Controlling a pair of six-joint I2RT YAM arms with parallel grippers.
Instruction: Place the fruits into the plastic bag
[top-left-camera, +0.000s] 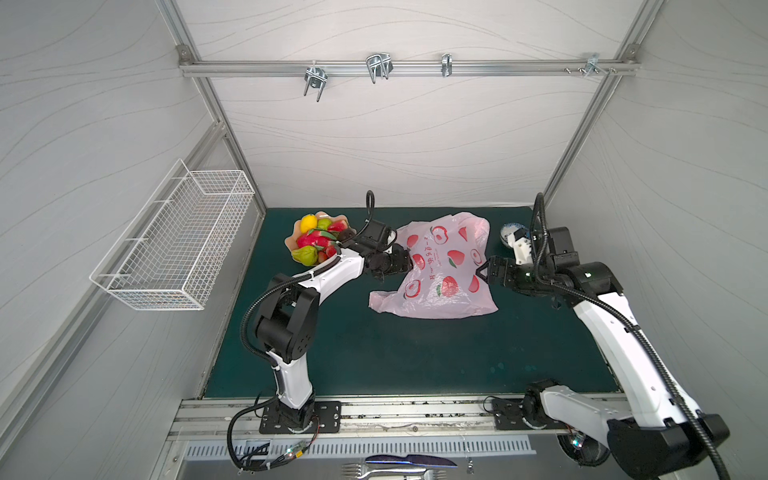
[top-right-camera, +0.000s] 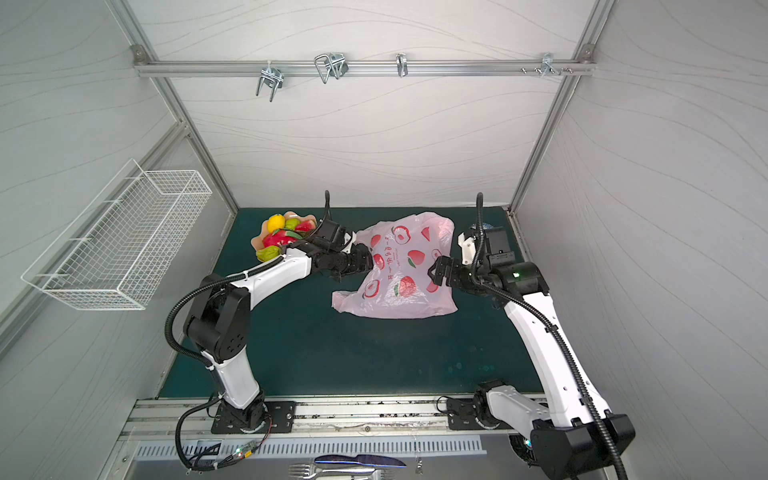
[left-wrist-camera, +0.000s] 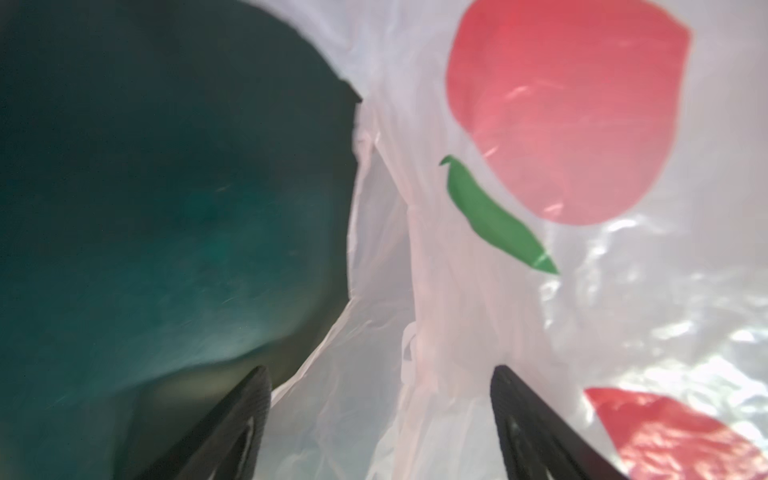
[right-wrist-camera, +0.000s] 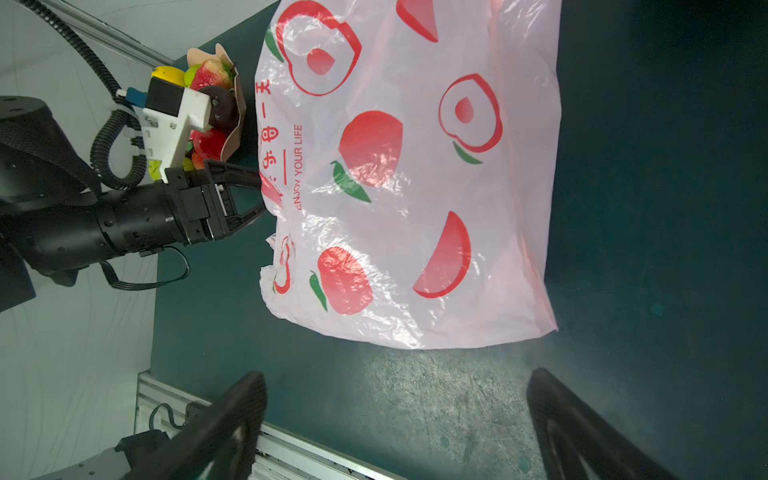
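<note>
The plastic bag (top-left-camera: 436, 270) lies flat and crumpled on the middle of the table (top-left-camera: 374, 353), between the two arms. The fruits (top-left-camera: 318, 239) are all heaped in the peach dish (top-left-camera: 291, 240) at the rear left, just behind the left wrist, so none has been bagged yet. The left end effector (right-wrist-camera: 255, 195) points across at the bag's left edge and meets it there. In the left wrist view its fingers (left-wrist-camera: 245, 399) stand apart with loose folds of film and what looks like a handle between them, not yet pinched. This edge is probably the mouth side. The right end effector (top-left-camera: 484, 272) sits at the opposite, right edge with its jaws wide apart. The right wrist view shows only bare table between its fingers (right-wrist-camera: 245, 399), so it seems clear of the film. The coming move turns on that left edge, since the left arm is both the nearer one to the opening and the nearer one to the dish. The bag's mouth must be lifted and spread sideways toward the fruit pile.
</note>
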